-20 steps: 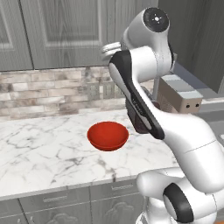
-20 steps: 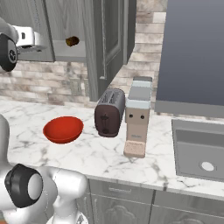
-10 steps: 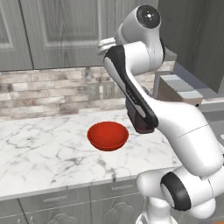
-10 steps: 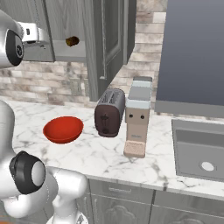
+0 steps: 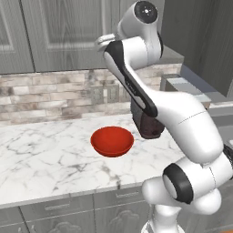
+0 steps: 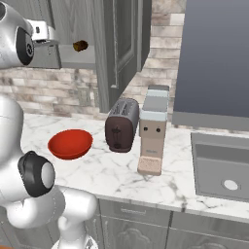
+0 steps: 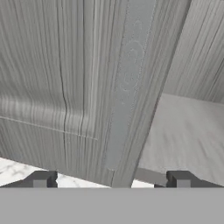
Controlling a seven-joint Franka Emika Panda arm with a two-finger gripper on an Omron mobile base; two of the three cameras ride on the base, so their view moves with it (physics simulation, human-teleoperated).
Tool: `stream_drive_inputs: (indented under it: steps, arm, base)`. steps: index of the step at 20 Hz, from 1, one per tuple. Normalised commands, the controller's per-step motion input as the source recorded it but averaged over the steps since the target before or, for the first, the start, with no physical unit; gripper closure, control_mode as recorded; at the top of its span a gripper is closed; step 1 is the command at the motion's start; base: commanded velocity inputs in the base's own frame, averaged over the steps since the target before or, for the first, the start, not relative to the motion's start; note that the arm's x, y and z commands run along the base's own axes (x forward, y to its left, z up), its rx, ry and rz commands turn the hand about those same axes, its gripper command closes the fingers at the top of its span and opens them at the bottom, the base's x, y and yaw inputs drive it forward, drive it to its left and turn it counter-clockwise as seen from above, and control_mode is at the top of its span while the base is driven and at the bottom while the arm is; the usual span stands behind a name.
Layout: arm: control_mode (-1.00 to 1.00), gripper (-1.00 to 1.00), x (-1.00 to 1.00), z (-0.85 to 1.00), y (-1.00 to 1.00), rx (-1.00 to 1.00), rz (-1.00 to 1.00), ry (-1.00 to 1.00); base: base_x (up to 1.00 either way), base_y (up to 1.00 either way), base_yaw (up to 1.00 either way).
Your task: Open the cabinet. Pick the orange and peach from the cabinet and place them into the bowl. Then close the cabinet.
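Hovering up at the cabinet (image 7: pixel 78 87), the gripper (image 7: pixel 111 178) has its fingers spread wide, nothing between them, facing the door's edge and the grey shelf (image 7: pixel 188 135). Red bowl (image 5: pixel 112 141) sits on the counter (image 5: pixel 41 154), beside the toaster (image 6: pixel 121 124).

Red bowl (image 5: pixel 112 141) on marble counter (image 5: pixel 41 154); toaster (image 5: pixel 146 123), seemingly, just behind

Glossy white rounded arm (image 5: pixel 182 118) with dark joint bands and, seemingly, small dark claw (image 7: pixel 111 179) tips.
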Motion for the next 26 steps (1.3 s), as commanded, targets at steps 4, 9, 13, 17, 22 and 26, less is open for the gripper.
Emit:
stream_drive_inputs:
  steps: [4, 9, 13, 17, 22, 26]
  arm:
    - [-1.00, -1.00, 0.29, 0.00, 0.22, 0.00, 0.00, 0.00]
    - [-1.00, -1.00, 0.34, 0.00, 0.07, 0.00, 0.00, 0.00]
    - [-1.00, -1.00, 0.44, 0.00, 0.03, 0.00, 0.00, 0.00]
    - [-1.00, -1.00, 0.54, 0.00, 0.08, 0.00, 0.00, 0.00]
    - [-1.00, -1.00, 0.53, 0.00, 0.14, 0.00, 0.00, 0.00]
    - [-1.00, 1.00, 0.46, -0.04, 0.10, 0.00, 0.00, 0.00]
  base:
    - [0.00, 0.00, 0.00]
    - [0.00, 0.00, 0.00]
    - [0.00, 0.00, 0.00]
    - [0.00, 0.00, 0.00]
    - [0.00, 0.00, 0.00]
    - [0.00, 0.00, 0.00]
